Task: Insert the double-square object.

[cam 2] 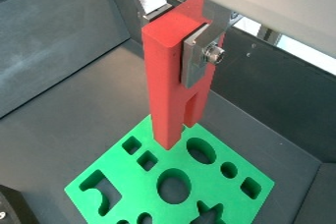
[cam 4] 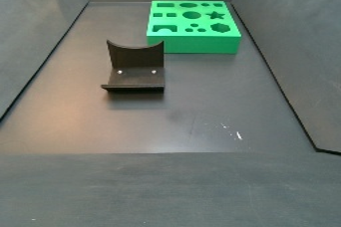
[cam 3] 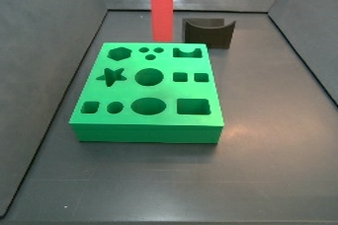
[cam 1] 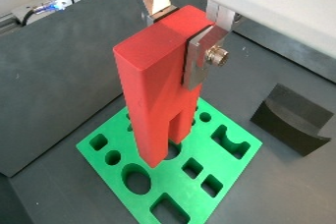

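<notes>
My gripper (cam 1: 178,33) is shut on the top of the double-square object (cam 1: 155,90), a tall red block. The silver fingers (cam 1: 201,59) clamp it on two opposite sides, as both wrist views show (cam 2: 178,29). The block (cam 2: 171,81) hangs upright with its two square prongs pointing down over the green board (cam 1: 241,161), which has several shaped holes (cam 2: 85,182). In a side view the block (cam 3: 160,2) comes down from the top edge at the board's (cam 3: 145,130) far side, and the gripper is out of frame. How far the prongs are above the board I cannot tell.
A dark brown block with a curved notch (cam 1: 292,117) stands on the dark floor beside the board, as both side views show (cam 3: 209,32) (cam 4: 134,67). The board (cam 4: 193,47) lies near the far wall. Grey walls enclose the floor.
</notes>
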You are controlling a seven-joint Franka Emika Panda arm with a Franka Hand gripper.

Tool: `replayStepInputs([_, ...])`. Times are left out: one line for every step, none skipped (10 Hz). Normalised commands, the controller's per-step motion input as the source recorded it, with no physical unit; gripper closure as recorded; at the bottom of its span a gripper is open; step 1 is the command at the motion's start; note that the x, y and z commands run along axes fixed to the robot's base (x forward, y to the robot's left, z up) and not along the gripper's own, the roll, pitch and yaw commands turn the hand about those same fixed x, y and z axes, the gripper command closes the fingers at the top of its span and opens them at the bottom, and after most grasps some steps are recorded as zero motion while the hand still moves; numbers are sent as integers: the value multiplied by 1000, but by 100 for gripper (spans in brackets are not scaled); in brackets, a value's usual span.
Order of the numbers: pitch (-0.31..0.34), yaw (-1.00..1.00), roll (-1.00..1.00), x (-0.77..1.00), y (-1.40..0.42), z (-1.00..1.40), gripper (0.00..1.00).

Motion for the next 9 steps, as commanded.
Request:
replayStepInputs([-46, -897, -27, 0, -69, -91, 100])
replayStepInputs([-11, -1000, 0, 0, 0, -151, 100])
replayStepInputs([0, -1000, 0, 0, 0, -231, 100])
replayStepInputs([0, -1000, 0, 0, 0, -246, 100])
replayStepInputs([0, -1000, 0, 0, 0, -151, 100])
replayStepInputs([-34, -1000, 0, 0, 0, -134, 100])
replayStepInputs([-23, -940, 0, 209, 77, -369, 100])
replayStepInputs([0, -894, 19, 283, 103, -363, 100])
replayStepInputs([0, -886, 27, 297, 106, -366, 100])
